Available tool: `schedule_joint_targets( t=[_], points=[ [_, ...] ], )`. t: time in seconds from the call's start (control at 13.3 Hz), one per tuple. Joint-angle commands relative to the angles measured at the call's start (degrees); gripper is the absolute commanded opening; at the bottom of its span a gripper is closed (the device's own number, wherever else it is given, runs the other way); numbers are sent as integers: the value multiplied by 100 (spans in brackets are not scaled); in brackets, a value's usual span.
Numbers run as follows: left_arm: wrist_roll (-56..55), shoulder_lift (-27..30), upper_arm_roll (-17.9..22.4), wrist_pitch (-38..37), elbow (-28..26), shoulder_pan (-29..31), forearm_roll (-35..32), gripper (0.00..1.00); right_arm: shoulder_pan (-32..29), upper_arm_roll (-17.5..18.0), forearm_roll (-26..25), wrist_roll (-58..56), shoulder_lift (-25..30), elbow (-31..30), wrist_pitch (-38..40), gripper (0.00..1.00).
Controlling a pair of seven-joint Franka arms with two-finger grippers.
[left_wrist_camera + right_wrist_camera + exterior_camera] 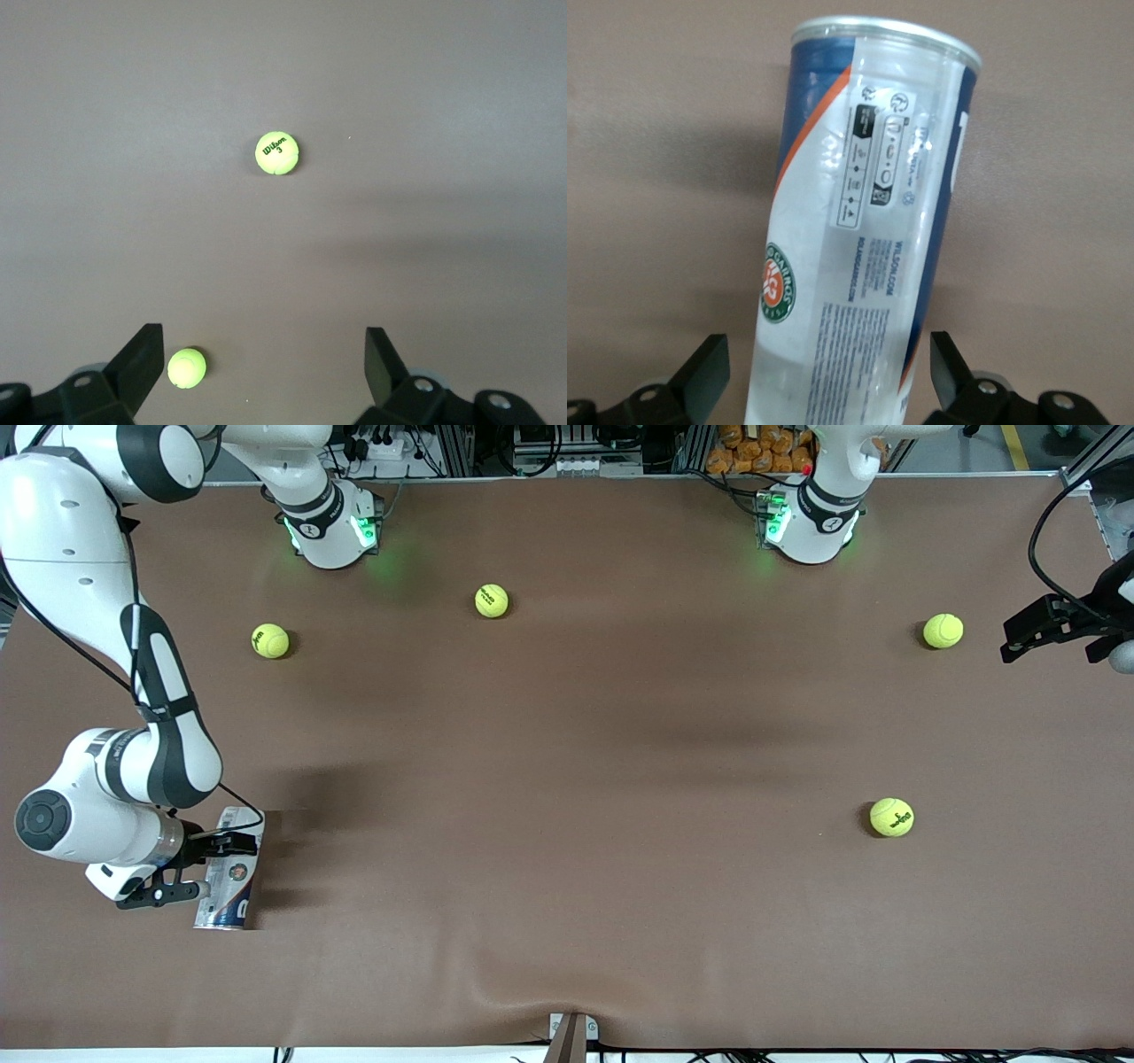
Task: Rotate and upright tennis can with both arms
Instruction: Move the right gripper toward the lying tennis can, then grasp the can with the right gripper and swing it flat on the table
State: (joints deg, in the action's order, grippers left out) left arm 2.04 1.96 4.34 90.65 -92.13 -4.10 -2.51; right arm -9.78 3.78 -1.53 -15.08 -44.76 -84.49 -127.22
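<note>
Balls (891, 817) scattered; tennis can (230, 871) lying flat between spread right gripper (197, 865); left gripper (1019, 638) spread, waiting.

I read "Wilson 3" on one tennis ball (277, 153) and "WILSON.COM" on the tennis can (859, 239).

Tennis can (229, 872): clear tube, white-navy label, lying flat at right arm's table end, near front edge.

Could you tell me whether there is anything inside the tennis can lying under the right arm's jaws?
Through its clear wall, the tennis can shows no balls, though the label hides part of it. The right gripper has open jaws on either side of it.
</note>
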Motion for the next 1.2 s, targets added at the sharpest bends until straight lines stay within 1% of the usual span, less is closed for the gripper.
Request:
schedule_joint_targets(
  t=[0.0, 0.37, 0.52, 0.6, 0.67, 0.75, 0.9, 1.12],
  points=[
    [7, -20, -3, -74, 90, 32, 40, 100, -120, 97, -67, -118, -173, 126, -30, 100],
    [7, -29, -3, -74, 99, 50, 40, 100, -182, 97, -76, -136, -358, 126, -66, 100],
    [7, -29, 6, -74, 99, 50, 32, 100, -357, 114, 64, -180, -489, 135, -101, 100],
    [7, -20, 15, -74, 108, 41, 23, 100, -349, 115, 187, -145, -490, 135, -205, 84],
    [-2, -20, 23, -74, 108, 41, 14, 100, -331, 115, 310, -119, -472, 152, -180, 56],
    [-2, -20, 15, -74, 99, 50, 14, 100, -314, 123, 363, -127, -446, 161, -136, 46],
    [-2, -29, 23, -74, 108, 50, 14, 100, -287, 141, 355, -127, -263, 196, 344, 46],
    [-2, -29, 23, -74, 99, 41, 14, 100, -113, 167, 302, -180, 264, 319, 1136, 49]
  ],
)
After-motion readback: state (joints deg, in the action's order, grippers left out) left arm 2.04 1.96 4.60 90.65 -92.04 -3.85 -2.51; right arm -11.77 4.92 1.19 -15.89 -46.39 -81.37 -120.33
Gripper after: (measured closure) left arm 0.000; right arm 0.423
